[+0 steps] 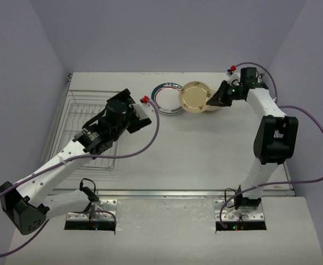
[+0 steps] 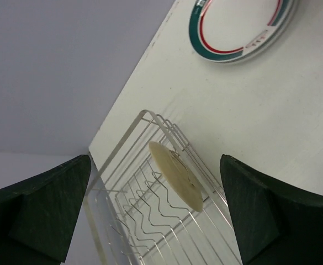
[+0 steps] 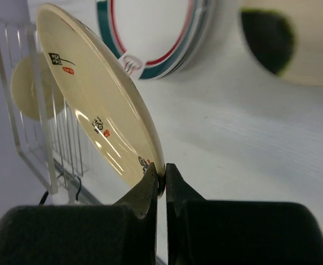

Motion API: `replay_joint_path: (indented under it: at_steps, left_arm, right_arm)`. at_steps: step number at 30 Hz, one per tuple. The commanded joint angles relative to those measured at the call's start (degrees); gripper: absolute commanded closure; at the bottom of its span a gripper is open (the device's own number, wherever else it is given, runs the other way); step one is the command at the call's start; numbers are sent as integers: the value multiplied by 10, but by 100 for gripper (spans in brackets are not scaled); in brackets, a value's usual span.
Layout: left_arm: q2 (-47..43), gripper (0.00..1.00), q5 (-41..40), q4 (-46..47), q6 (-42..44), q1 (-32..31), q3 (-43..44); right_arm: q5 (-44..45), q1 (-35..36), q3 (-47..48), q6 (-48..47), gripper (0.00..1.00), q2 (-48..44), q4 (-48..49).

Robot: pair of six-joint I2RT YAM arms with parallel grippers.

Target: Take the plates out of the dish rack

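Teal-rimmed white plate (image 1: 165, 98) already out on table (image 1: 205, 154); tan round plate (image 3: 100, 99) pinched by right gripper (image 3: 162, 175); left gripper (image 2: 154, 165) spread wide; one cream plate (image 2: 178, 176) left in silver wire dish rack (image 1: 78, 107).

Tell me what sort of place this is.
Likely a robotics lab test cell, not a real kitchen: a plain white table boxed by pale grey walls, with a silver wire dish rack and a round teal-rimmed white plate staged on it.

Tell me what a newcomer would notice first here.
The right gripper pinches a tan plate by its rim, holding it tilted near the teal-rimmed plate lying on the table. By the rack, the left gripper hangs wide open, and one cream plate stands on edge in the rods.
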Motion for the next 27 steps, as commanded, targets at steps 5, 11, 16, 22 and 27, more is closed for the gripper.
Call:
replay_joint_path:
  at_steps: [5,11,16,22,27]
  left_arm:
    - [33,0,90,-81,-252,87,73]
    - [73,0,59,-109,-301,101,74]
    - [87,0,62,-112,-325,123,68]
    - [91,0,67,-102,-332,141,52]
    - [103,0,83,-107,-348,168,64]
  right_arm:
    - [35,-88,172,-1,100,141,-43]
    - [40,-88,273,3,100,225,-79]
    - [55,-87,311,4,100,255,-85]
    - [53,-88,302,3,96,266,-85]
    - [54,-87,298,9,66,257,-94]
